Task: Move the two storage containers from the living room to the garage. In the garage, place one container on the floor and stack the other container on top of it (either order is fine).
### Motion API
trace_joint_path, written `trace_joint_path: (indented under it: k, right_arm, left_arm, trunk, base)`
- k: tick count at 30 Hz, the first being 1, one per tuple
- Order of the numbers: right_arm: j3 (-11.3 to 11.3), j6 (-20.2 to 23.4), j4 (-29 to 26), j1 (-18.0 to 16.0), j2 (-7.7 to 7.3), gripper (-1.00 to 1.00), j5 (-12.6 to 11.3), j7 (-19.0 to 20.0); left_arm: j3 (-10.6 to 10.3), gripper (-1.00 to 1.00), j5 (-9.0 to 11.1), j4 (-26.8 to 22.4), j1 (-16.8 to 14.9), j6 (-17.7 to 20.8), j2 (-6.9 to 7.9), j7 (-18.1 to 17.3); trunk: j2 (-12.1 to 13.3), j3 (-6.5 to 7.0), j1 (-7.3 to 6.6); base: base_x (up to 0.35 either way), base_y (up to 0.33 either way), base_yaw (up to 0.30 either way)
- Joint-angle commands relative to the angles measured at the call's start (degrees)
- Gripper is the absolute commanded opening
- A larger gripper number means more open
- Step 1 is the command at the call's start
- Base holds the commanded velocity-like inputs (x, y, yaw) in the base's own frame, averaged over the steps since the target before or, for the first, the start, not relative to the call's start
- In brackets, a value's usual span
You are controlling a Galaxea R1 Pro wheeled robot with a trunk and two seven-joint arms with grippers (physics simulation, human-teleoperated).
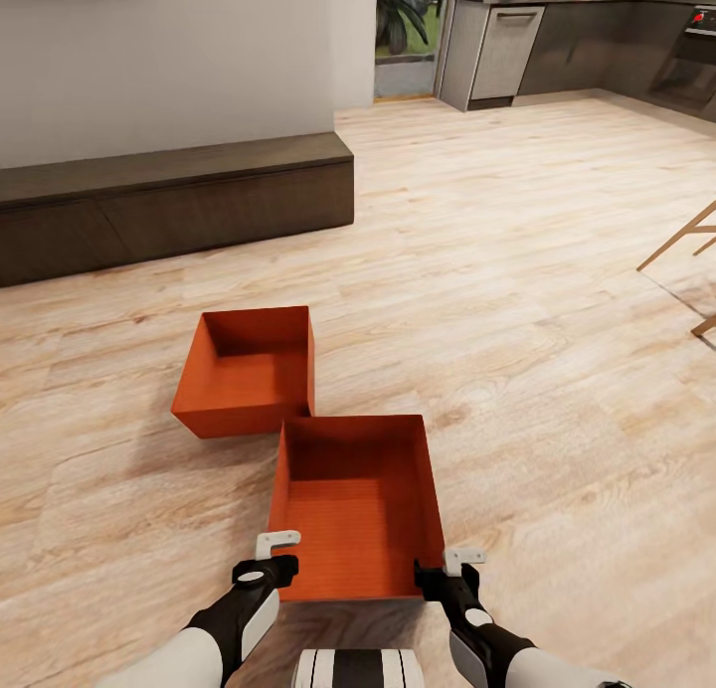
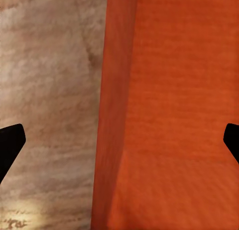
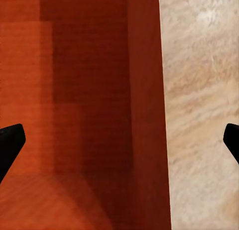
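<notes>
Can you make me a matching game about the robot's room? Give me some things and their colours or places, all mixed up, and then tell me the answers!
Things:
1. near storage container
2. far storage container
3. long low cabinet
4. wood-plank flooring

Matches:
A. dark brown, along the white wall
B. between the two grippers, its side walls between their open fingers
C. pale and streaky, under everything
D. closer to the cabinet, no gripper at it

Pairs: 1-B, 2-D, 3-A, 4-C. The left gripper and right gripper straddle the near container's side walls.

Light wood-plank floor (image 1: 517, 270), low dark cabinet (image 1: 169, 206)
</notes>
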Motion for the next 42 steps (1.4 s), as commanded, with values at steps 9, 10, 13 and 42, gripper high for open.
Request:
trace_joint_path:
  k: [9,10,13,42]
  right_arm:
    - [0.49,-1.34,0.24,0.00,-0.13,1.00,-0.26,-0.24]
    - [0.51,-1.49,0.26,-0.01,-0.14,1.00,-0.11,-0.24]
    - [0.50,-1.69,0.29,-0.03,-0.30,1.00,0.31,-0.24]
    - [0.67,-1.76,0.30,0.00,-1.22,1.00,4.88,-0.16]
  left_arm:
    - [-0.70,1.00,0.29,-0.10,0.00,0.24,0.42,0.25]
    - [-0.76,1.00,0.24,-0.10,0.00,0.24,0.63,0.23]
    - [-0.90,1.00,0.09,-0.09,0.00,0.24,1.36,0.19]
    - [-0.96,1.00,-3.02,0.39,0.00,0.24,2.15,0.18]
  trunk:
    - [-0.01,-0.03,-0.01]
    - [-0.01,-0.03,-0.01]
    - [-0.01,-0.03,-0.01]
    - [-0.01,-0.03,-0.01]
  base:
    - [0.000,0.000,0.000]
    - [0.000,0.000,0.000]
    - [0.000,0.000,0.000]
    - [0.000,0.000,0.000]
